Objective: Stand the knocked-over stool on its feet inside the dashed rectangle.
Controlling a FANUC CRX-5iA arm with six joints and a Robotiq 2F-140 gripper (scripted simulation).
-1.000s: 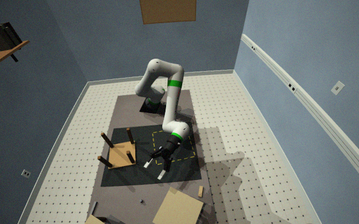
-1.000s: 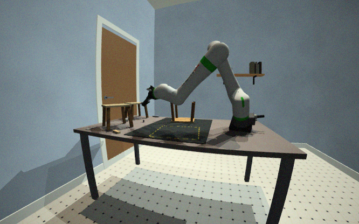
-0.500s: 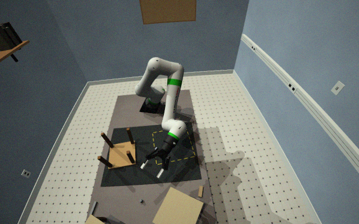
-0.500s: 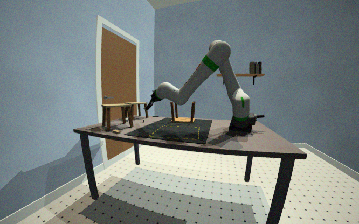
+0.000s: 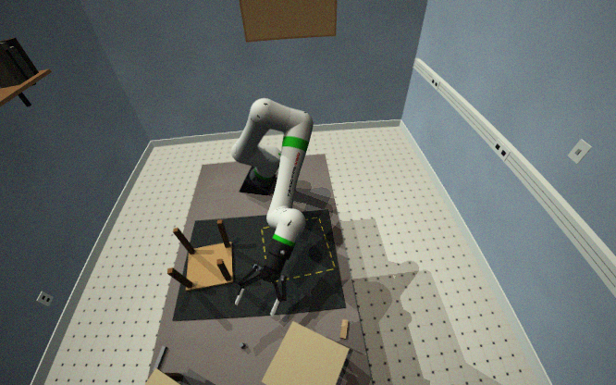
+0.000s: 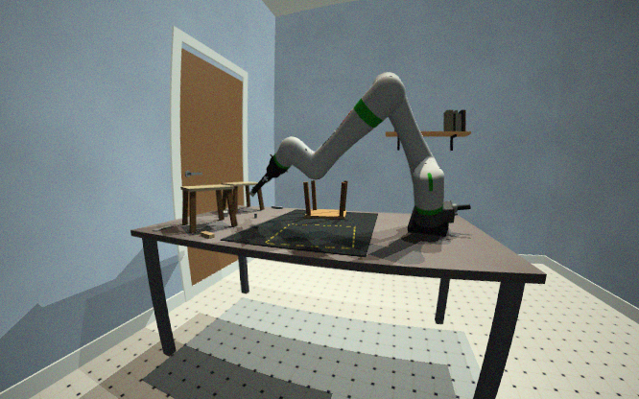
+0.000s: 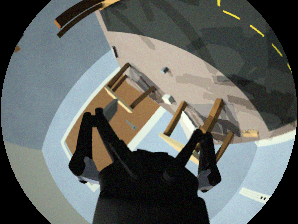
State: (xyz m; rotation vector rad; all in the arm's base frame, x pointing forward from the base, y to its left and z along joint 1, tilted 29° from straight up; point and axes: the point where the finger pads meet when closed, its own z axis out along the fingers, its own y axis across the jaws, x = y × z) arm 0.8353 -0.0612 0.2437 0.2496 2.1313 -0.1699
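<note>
Fingers of the gripper were spread as wide as they go and held nothing, hanging in the air at the lower middle of the top view, well above the dark mat. From the side view the gripper sat high at centre left, angled outward toward two other stools at the far end of the surface, so it looked poised to approach rather than to grasp.

The stool lay upside down left of centre in the top view, its seat flat on the mat and all four legs pointing up. It rested just outside the dashed rectangle, which lay to its right, under the arm. Legs standing free like that probably offered the easiest hold, which may explain the wide opening.

Judging by this, the task was at its start: the stool was not yet gripped, turned or moved
</note>
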